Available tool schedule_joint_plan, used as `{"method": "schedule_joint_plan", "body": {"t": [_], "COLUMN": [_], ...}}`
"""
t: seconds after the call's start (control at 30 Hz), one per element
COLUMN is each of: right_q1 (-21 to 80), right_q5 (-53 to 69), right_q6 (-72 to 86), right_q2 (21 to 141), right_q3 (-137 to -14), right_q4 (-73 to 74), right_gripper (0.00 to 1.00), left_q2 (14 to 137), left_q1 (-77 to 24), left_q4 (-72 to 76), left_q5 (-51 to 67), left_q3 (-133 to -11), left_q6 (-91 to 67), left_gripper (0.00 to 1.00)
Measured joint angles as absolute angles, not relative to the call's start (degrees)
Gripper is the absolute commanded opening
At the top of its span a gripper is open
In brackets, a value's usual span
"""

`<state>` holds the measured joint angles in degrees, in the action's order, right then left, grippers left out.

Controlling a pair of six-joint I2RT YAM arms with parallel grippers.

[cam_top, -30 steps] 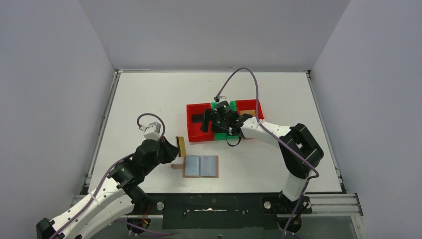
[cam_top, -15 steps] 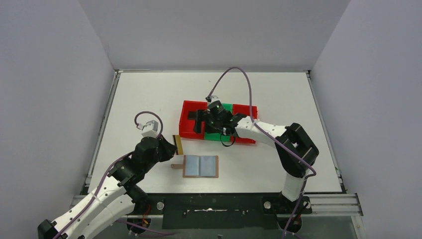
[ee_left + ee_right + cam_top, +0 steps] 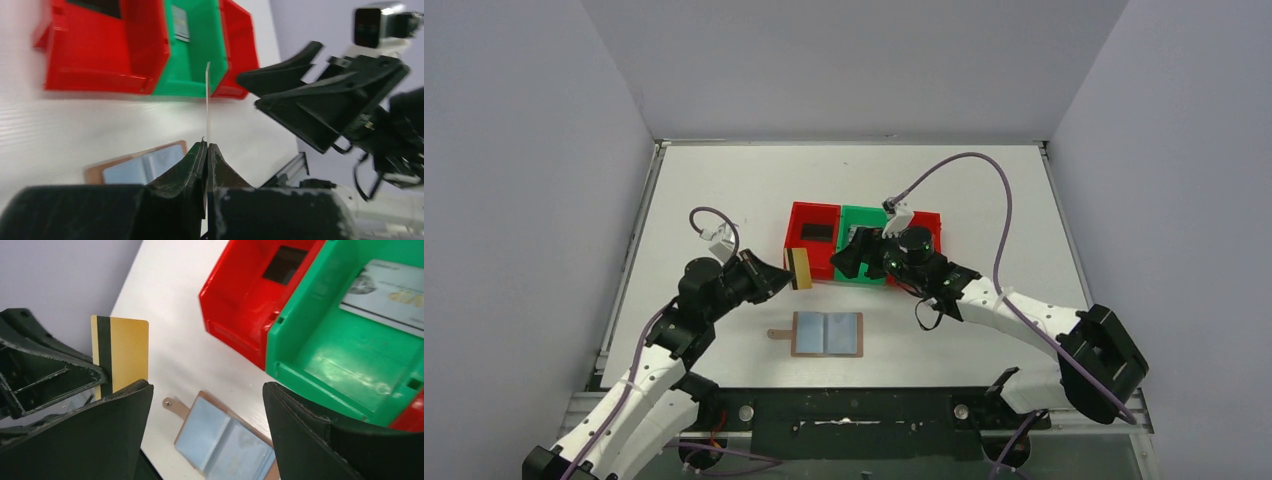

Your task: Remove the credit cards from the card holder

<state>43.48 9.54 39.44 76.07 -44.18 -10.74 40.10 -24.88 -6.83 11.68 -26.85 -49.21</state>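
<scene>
Backs right gripper [image 3: 851,258] off red and green plastic bins [image 3: 861,212] since earlier, jaws wide, empty; pinches thin gold black-striped credit card [image 3: 125,345] in left gripper [image 3: 206,145]; next, probably: bin it.

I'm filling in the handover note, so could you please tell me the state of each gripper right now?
Left gripper: closed, pinching the gold card by its edge.
Right gripper: open, holding nothing.
</scene>
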Motion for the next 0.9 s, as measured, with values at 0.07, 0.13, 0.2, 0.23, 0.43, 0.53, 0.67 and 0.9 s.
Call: {"method": "schedule_joint_plan", "body": {"t": [0.07,0.13,0.2,0.23,0.43,0.53,0.67,0.9], "right_q1": [43.2,43.2,43.2,43.2,43.6,43.6,43.6,43.6], "right_q5": [13.7,18.0,21.7,23.6,31.1,32.4,33.7,36.5], "right_q6": [41.1,43.0,45.0,46.1,50.0,50.8,51.8,53.3], "right_q2": [76.4,77.1,77.8,78.1,80.6,80.7,80.6,78.8], "right_q3": [-42.0,-40.8,-39.6,-39.0,-38.4,-38.4,-38.2,-35.5], "right_q4": [-15.3,-19.1,-24.1,-26.8,-35.8,-37.4,-39.5,-43.2], "right_gripper": [0.78,0.77,0.74,0.71,0.59,0.54,0.38,0.35], "left_q2": [40.2,40.7,41.5,41.8,41.9,41.7,41.0,40.7], "left_q1": [-24.4,-24.3,-24.3,-24.3,-24.3,-24.3,-24.3,-24.3], "left_q4": [-0.8,4.9,8.6,10.0,17.6,19.6,20.1,20.4], "left_q5": [16.1,20.7,24.1,25.3,29.8,31.0,31.6,31.8], "left_q3": [-24.7,-22.2,-20.7,-20.3,-19.0,-18.9,-18.9,-18.2], "left_q6": [-50.9,-53.3,-55.0,-55.6,-59.3,-60.4,-61.1,-61.4], "left_gripper": [0.0,0.0,0.0,0.0,0.0,0.0,0.0,0.0]}}
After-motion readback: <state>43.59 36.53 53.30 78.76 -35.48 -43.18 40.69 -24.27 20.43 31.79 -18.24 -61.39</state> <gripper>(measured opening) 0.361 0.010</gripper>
